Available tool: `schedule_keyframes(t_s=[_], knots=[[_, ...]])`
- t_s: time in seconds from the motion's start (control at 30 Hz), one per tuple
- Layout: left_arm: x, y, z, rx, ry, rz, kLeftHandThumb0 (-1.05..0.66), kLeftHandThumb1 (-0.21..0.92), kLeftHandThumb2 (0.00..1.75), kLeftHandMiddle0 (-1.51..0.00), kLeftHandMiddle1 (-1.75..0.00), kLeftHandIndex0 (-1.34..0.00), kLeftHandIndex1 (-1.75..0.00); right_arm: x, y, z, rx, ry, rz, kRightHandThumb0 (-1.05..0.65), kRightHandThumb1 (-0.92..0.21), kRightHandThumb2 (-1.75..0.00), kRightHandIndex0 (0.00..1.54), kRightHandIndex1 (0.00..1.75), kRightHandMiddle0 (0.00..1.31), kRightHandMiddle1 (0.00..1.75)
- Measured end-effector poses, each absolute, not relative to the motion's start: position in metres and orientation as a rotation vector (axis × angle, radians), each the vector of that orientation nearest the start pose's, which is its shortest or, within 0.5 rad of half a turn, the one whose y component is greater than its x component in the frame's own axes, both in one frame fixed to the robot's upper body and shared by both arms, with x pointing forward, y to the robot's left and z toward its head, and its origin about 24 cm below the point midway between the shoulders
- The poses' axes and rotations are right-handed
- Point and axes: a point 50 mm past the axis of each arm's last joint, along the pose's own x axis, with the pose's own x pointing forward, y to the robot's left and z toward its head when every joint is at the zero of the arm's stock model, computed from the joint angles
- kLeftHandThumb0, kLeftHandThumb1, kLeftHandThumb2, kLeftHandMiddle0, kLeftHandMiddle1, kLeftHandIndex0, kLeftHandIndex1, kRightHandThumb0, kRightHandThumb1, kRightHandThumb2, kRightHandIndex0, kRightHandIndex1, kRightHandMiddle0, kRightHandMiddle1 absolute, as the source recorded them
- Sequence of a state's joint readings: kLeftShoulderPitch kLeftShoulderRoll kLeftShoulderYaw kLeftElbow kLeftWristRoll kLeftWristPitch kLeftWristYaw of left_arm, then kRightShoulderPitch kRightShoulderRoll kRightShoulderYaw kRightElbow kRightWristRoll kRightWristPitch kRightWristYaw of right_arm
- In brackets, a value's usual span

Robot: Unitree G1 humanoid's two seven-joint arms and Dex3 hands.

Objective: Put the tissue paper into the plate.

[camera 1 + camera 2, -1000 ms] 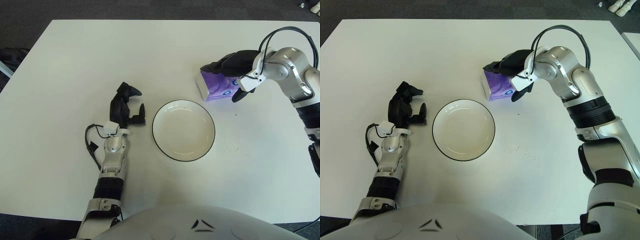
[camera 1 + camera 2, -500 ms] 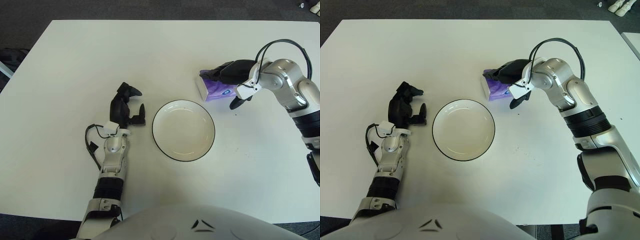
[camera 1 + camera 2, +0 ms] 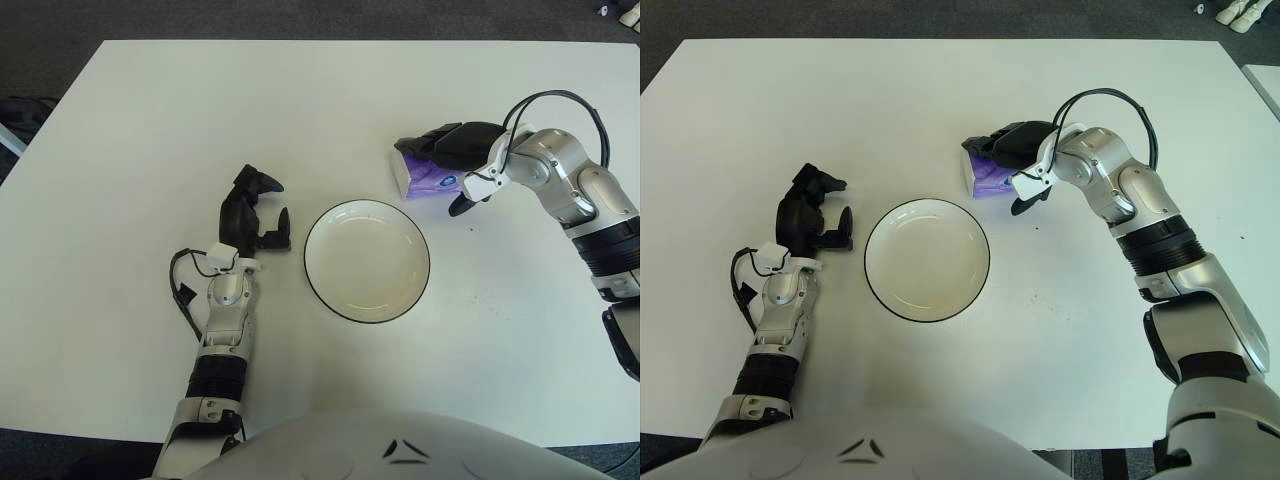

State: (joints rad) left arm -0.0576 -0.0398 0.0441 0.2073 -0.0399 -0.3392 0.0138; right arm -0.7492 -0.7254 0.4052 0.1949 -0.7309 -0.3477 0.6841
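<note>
The right hand (image 3: 455, 150) is out over the white table (image 3: 150, 120), and its black fingers (image 3: 1015, 140) are spread open over the top of the purple tissue paper (image 3: 425, 178). One finger points down beside the pack, on the side away from the plate. The hand is open over the pack and does not yet have hold of it. You can see the pack's purple side and its white end under the fingers. I cannot tell if the pack is touching the table or is just above it.

The plate (image 3: 367, 260) is white with a thin dark rim. It sits near the right hand, below it and a little to its left in the views. Nothing is in the plate. The tissue paper is just past the plate's far right edge, not over it.

The left hand (image 3: 255, 212) is just beside the plate, on its left. Its fingers are bent in a little and it holds nothing.
</note>
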Motion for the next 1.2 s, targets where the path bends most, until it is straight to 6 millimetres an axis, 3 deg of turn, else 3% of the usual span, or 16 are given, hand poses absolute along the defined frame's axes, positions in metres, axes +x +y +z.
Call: schedule_keyframes(t_s=[0.53,1.2], knots=[[0.257,0.150,0.038,-0.077,-0.178,0.059,-0.01,0.04,1.61,-0.83,-1.65,-0.60,-1.75,0.350,-0.145,0.161,-1.716,-0.235,0.755,-1.05,-0.51,-0.63,0.00,0.00,0.00,0.00],[0.253,0.151,0.038,-0.077,-0.183,0.066,-0.01,0.06,1.59,-0.83,-1.64,-0.59,-1.75,0.364,-0.151,0.158,-1.675,-0.250,0.672,-1.04,-0.46,-0.67,0.00,0.00,0.00,0.00]])
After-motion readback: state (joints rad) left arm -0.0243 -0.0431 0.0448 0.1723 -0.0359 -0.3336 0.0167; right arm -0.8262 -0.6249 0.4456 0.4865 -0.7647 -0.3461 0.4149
